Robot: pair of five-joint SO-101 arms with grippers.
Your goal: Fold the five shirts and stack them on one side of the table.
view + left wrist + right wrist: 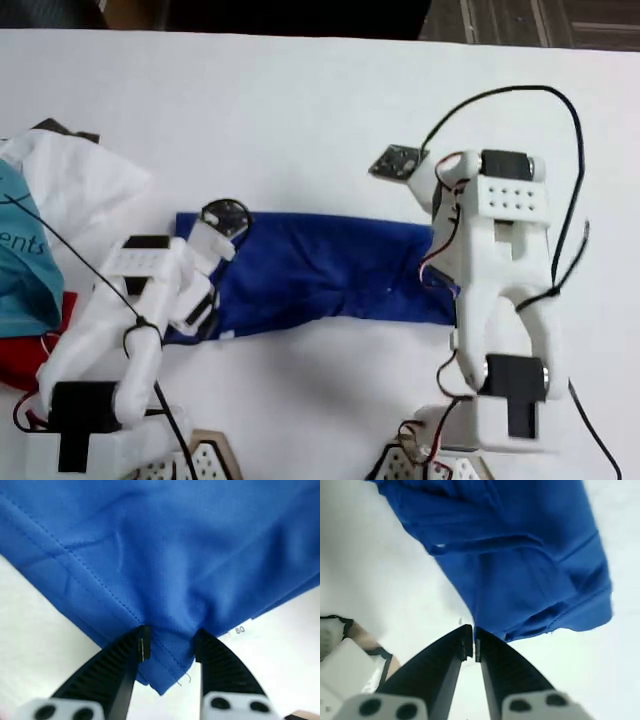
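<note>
High view: one blue shirt [320, 275] spread, left jaws open over it, right jaws pressed together.

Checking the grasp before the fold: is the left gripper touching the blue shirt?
Touching. The left wrist view shows the left gripper with the blue shirt corner lying flat beneath its open fingers.

Qty: 1 blue shirt [330, 265], 3 piled shirts [70, 180], 2 arms [500, 260].

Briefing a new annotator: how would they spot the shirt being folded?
On the white table, look between the left arm and right arm. The blue shirt lies there as a long strip; the white, teal and red clothes are heaped at the edge.
</note>
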